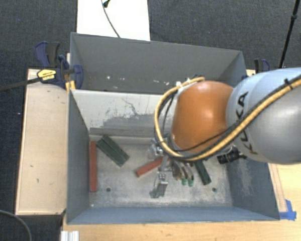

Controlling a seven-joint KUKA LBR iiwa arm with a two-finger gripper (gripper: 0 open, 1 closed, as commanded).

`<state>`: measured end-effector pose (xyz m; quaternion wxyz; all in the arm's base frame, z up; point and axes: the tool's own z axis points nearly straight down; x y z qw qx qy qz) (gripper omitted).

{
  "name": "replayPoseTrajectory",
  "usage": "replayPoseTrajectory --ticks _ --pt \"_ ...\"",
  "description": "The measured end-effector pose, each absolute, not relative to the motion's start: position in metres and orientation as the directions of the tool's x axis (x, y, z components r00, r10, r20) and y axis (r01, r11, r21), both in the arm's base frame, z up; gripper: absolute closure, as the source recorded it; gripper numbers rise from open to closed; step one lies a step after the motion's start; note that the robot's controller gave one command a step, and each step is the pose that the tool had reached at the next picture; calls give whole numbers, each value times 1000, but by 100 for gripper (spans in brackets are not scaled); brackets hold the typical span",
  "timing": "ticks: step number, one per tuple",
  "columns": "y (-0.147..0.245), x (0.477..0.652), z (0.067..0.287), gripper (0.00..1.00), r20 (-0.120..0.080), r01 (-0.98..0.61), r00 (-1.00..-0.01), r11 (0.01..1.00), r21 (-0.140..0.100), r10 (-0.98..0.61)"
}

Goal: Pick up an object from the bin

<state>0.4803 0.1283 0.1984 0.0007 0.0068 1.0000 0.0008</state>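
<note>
The pincer [160,174] hangs low over the middle of the floor of the bin [79,154]. It is largely hidden beneath the arm's orange cover [201,120], so it cannot be told whether it is open or closed, and nothing can be seen in its hold. Nearest to it, just beside it toward the view's left, a short red block [148,168] lies flat and askew. By its position this is the likeliest thing to be picked, though that is only a judgement. On the other side, a dark green stick [203,173] slants out from under the cover. Farther off to the left, a dark green block [112,150] rests on the floor. Beyond it a long red bar [93,166] lies along the foot of the left wall, probably because the sloping wall let it slide there. The pieces lie loose and apart, not heaped, which leaves room for a descent.
</note>
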Motion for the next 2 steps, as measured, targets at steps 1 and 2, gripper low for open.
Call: replayPoseTrajectory --ticks 1,2 --pt "85 539 150 0 -4 49 -999 999 -1 49" --pt "81 555 66 0 3 -9 -1000 1000 -1 -9"
